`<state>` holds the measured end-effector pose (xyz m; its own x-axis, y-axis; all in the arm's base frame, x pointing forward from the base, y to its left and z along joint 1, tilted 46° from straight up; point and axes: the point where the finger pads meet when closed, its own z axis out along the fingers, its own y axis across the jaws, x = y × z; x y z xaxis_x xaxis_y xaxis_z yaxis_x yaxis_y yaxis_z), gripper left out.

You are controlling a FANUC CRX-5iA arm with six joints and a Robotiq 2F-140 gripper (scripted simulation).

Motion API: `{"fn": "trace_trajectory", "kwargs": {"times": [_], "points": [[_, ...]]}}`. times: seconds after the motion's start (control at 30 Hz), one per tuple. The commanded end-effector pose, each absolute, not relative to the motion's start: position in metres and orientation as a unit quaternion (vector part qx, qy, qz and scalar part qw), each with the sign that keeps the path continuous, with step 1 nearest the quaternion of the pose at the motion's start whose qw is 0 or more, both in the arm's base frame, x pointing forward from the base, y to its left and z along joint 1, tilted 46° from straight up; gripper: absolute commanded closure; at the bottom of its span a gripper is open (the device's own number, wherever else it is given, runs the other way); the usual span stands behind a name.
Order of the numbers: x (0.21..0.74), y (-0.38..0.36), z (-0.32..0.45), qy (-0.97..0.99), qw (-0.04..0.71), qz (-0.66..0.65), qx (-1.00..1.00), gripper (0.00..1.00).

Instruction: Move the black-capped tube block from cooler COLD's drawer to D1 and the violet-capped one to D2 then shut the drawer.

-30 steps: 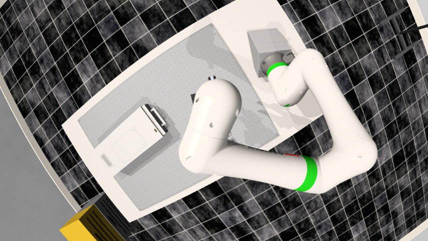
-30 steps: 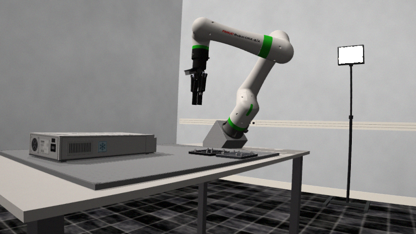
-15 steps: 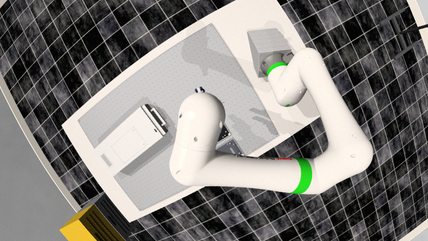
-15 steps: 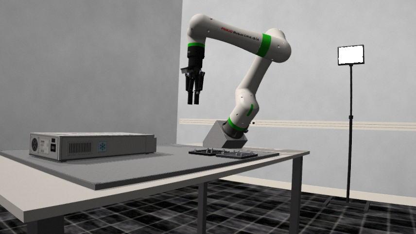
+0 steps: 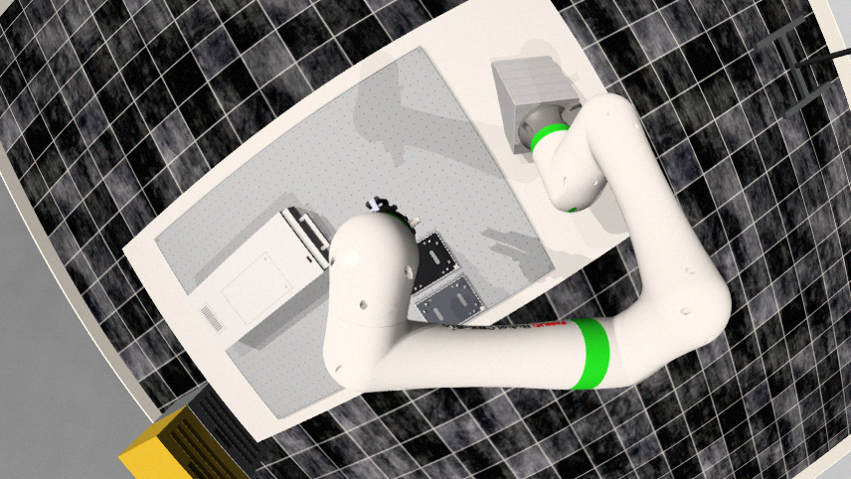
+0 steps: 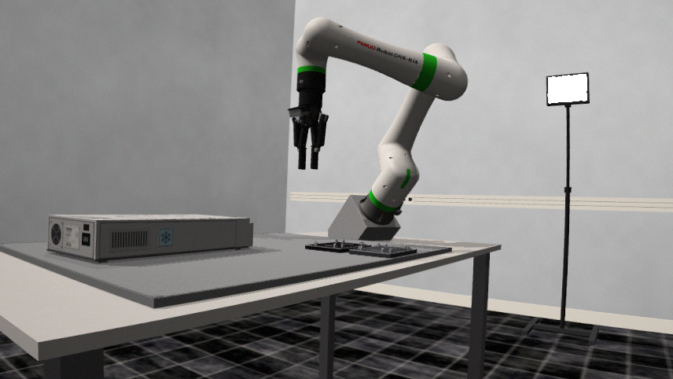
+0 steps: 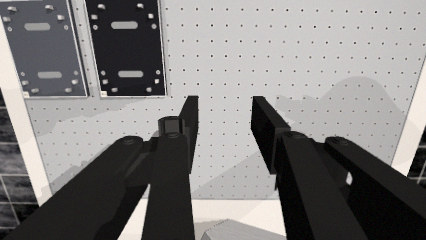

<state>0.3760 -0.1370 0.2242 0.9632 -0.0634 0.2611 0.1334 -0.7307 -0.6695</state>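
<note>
The cooler COLD [image 5: 255, 285] is a flat grey box on the left of the perforated deck, also in the side view [image 6: 145, 235]. Its drawer front [image 5: 306, 231] looks flush with the box. The cooling blocks are hidden inside. Slot D1 [image 5: 431, 261] is a black plate with locators and slot D2 [image 5: 449, 300] a grey plate beyond it; both are bare in the wrist view, D1 [image 7: 127, 47] and D2 [image 7: 42, 47]. My gripper [image 6: 307, 164] hangs high above the deck between COLD and the slots, pointing down. Its fingers stand partly apart with nothing between them.
The arm's grey base pedestal [image 6: 362, 221] stands at the back of the table. My forearm [image 5: 369, 297] hides part of the deck beside COLD from above. A yellow box [image 5: 172, 446] sits off the table's corner. A light panel on a stand [image 6: 567, 89] is at the right.
</note>
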Motion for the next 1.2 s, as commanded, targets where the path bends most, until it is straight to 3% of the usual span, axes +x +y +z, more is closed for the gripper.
{"fn": "trace_trajectory", "kwargs": {"times": [0.0,0.53,1.17], "points": [[0.3764,-0.1376,0.2246,-0.019,0.366,-0.134,-0.921,0.65],[0.3764,-0.1376,0.2246,-0.019,0.366,-0.134,-0.921,0.65],[0.3764,-0.1376,0.2246,0.189,0.387,-0.049,-0.901,0.66]]}}
